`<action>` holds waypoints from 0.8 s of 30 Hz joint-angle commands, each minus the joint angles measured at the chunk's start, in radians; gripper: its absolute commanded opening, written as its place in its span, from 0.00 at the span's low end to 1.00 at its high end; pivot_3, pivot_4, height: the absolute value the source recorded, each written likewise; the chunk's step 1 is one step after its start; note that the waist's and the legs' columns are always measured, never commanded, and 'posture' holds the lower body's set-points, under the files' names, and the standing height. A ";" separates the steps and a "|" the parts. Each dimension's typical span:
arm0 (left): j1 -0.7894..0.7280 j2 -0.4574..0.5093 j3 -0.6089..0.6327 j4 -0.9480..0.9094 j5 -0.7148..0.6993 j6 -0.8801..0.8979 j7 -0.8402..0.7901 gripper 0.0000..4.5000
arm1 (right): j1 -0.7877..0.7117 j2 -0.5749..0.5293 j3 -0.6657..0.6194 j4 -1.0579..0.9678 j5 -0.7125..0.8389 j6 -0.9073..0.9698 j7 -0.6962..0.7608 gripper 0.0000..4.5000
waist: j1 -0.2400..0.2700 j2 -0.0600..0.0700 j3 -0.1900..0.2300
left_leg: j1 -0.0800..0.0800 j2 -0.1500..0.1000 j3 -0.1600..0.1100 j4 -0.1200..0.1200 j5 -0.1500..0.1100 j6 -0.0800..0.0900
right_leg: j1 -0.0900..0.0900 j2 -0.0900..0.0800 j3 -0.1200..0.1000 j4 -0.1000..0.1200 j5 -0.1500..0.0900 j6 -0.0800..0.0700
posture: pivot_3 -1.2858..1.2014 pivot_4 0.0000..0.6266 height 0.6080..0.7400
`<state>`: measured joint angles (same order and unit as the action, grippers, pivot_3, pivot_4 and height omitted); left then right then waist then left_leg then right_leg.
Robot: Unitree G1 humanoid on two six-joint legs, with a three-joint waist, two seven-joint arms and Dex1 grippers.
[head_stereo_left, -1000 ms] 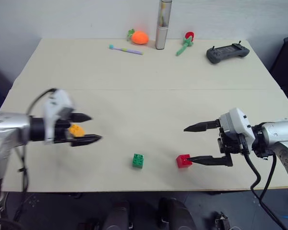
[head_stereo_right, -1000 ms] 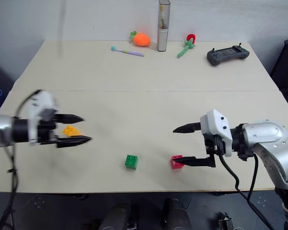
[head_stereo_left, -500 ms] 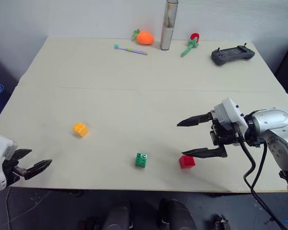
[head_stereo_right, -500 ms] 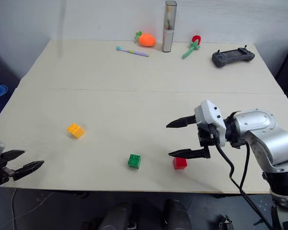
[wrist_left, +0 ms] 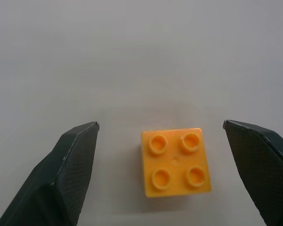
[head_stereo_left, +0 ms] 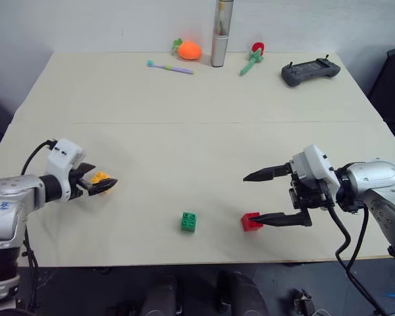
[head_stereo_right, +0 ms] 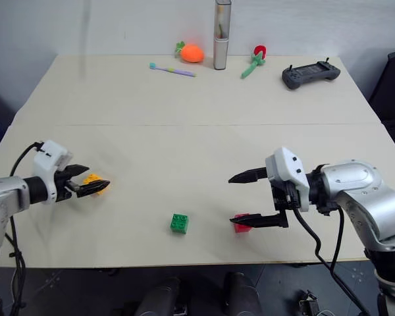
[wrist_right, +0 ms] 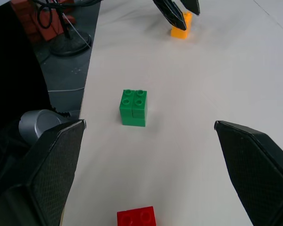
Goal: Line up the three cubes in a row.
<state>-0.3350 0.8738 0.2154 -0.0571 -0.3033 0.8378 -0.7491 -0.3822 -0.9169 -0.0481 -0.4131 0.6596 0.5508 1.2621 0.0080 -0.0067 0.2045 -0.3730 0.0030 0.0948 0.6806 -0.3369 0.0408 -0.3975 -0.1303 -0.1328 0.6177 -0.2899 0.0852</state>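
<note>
The yellow-orange cube (head_stereo_left: 101, 176) lies at the table's left. My left gripper (head_stereo_left: 100, 182) is down at it, open, with the cube (wrist_left: 176, 162) between the two fingers (wrist_left: 70, 174) and clear of both. The green cube (head_stereo_left: 189, 222) sits near the front edge in the middle, and the red cube (head_stereo_left: 251, 222) lies a little to its right. My right gripper (head_stereo_left: 253, 199) hangs open just above and to the right of the red cube, its lower finger over the cube's right edge. The right wrist view has the green cube (wrist_right: 133, 108), the red cube (wrist_right: 137, 217) and the yellow-orange cube (wrist_right: 179, 32).
Along the far edge of the pale table (head_stereo_left: 184, 125) lie an orange toy fruit (head_stereo_left: 189, 50), a toothbrush (head_stereo_left: 170, 67), a tall cylinder (head_stereo_left: 219, 33), a red and green toy (head_stereo_left: 253, 58) and a black controller (head_stereo_left: 308, 71).
My left arm drew back to the table's near left corner, then came forward again and now sits lower around the yellow-orange cube. The head camera shifted. The right gripper shifted a little to the left.
</note>
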 commanded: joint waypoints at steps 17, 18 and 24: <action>-0.023 0.060 -0.053 0.034 0.004 -0.006 -0.053 0.34 | 0.058 -0.005 -0.050 -0.081 0.024 -0.001 -0.072 1.00 | 0.000 0.000 0.000 | 0.000 0.000 0.000 0.000 0.000 0.000 | 0.000 0.000 0.000 0.001 0.000 0.000 | 0.52 0.24 1.00; -0.024 0.062 -0.052 0.033 0.002 -0.006 -0.055 0.34 | 0.058 -0.004 -0.049 -0.079 0.023 -0.002 -0.072 1.00 | 0.000 0.000 0.000 | 0.000 0.000 0.000 0.000 0.000 0.000 | 0.000 0.000 0.000 0.001 0.000 0.000 | 0.52 0.24 1.00; -0.021 0.072 -0.054 -0.060 -0.053 -0.046 -0.141 0.34 | 0.059 -0.001 -0.044 -0.080 0.023 -0.002 -0.076 1.00 | -0.001 0.000 0.000 | 0.000 0.000 0.000 0.000 0.000 0.000 | 0.000 0.000 0.000 0.001 0.000 0.000 | 0.52 0.24 1.00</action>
<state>-0.3607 0.9195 0.1436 -0.0369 -0.3196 0.8189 -0.8440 -0.3273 -0.9171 -0.0706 -0.4674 0.6622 0.5541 1.1863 0.0073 -0.0068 0.2045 -0.3729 0.0032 0.0943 0.6807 -0.3369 0.0404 -0.3976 -0.1308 -0.1326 0.6182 -0.2899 0.0852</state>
